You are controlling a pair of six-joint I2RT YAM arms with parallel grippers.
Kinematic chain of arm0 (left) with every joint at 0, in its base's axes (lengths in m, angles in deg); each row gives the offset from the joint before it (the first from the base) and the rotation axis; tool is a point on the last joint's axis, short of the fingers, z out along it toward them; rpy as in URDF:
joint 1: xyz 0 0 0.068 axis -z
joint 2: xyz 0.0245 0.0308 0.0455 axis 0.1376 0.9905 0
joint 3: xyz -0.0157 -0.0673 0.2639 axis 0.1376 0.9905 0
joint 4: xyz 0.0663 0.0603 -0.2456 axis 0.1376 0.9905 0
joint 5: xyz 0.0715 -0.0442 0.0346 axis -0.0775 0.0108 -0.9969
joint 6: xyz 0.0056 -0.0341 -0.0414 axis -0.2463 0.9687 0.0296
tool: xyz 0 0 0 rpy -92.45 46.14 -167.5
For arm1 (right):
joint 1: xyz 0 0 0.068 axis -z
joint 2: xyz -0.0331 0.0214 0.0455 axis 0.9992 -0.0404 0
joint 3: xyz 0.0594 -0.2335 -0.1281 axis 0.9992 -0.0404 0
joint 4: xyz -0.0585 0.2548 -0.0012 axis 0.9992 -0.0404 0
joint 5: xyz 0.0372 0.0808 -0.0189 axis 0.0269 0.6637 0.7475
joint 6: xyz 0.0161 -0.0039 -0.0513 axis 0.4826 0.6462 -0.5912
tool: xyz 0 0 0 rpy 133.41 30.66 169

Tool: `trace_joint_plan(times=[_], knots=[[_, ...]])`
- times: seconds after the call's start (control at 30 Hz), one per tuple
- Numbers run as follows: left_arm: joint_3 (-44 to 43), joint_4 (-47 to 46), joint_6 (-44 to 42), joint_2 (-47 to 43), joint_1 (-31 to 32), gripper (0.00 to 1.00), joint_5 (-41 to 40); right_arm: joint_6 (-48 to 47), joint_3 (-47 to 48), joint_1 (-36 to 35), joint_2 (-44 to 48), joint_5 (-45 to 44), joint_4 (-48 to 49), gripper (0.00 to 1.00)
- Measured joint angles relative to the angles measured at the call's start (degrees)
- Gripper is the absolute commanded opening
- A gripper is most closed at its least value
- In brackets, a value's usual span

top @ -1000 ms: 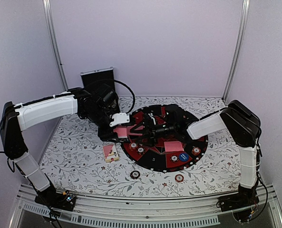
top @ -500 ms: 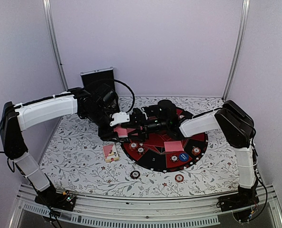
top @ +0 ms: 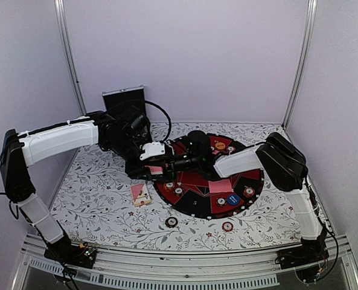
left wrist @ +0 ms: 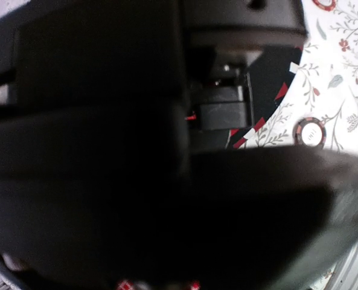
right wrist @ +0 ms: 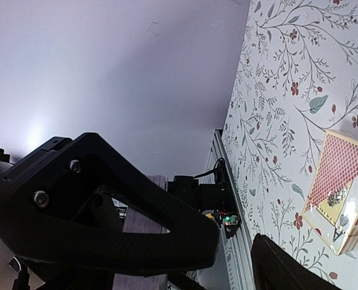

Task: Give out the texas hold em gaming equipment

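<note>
While the left gripper (top: pixel 154 167) hangs over the left rim of the round black-and-red felt game mat (top: pixel 191 204), I can see its jaws wide apart around a deck of pink-backed playing cards (top: pixel 156 171), held just above the mat's edge. Reaching across the mat from the other side, the right gripper (top: pixel 169 162) sits right beside those cards, nearly tip to tip with the left one. On its own wrist view the black fingers (right wrist: pixel 136 205) stand spread with nothing between them. I've got the small pink card box (top: pixel 140 193) lying flat on the white floral tablecloth (top: pixel 94 199), just off the mat's left edge. On the near-right part of the mat a single pink-backed card (top: pixel 224 185) lies flat, with a blue round button (top: pixel 232 199) just in front of it and a striped poker chip (top: pixel 249 191) beside that. An orange round button (top: pixel 220 145) sits on the mat's far side. Two loose striped chips (top: pixel 171 222) lie on the cloth near the front, well apart from each other. My left wrist view is mostly blocked by dark housing. At the back left, the silver-edged black case (top: pixel 124 99) stands upright behind the left arm.
</note>
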State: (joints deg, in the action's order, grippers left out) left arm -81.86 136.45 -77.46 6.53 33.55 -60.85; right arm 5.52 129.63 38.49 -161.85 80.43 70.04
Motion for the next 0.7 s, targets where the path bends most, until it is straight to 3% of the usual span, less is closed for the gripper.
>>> trace_joint_plan(times=[0.43, 0.7], knots=[[-1.01, 0.37, -0.02, 0.11, 0.0, 0.0, 0.28, 4.04, 1.95, -0.31, -3.32, -0.24, 4.66, 0.71], [-1.05, 1.2, -0.04, 0.87, 0.0, 0.0, 0.37, 3.48, -3.63, 0.9, -0.87, -1.16, 7.26, 0.61]])
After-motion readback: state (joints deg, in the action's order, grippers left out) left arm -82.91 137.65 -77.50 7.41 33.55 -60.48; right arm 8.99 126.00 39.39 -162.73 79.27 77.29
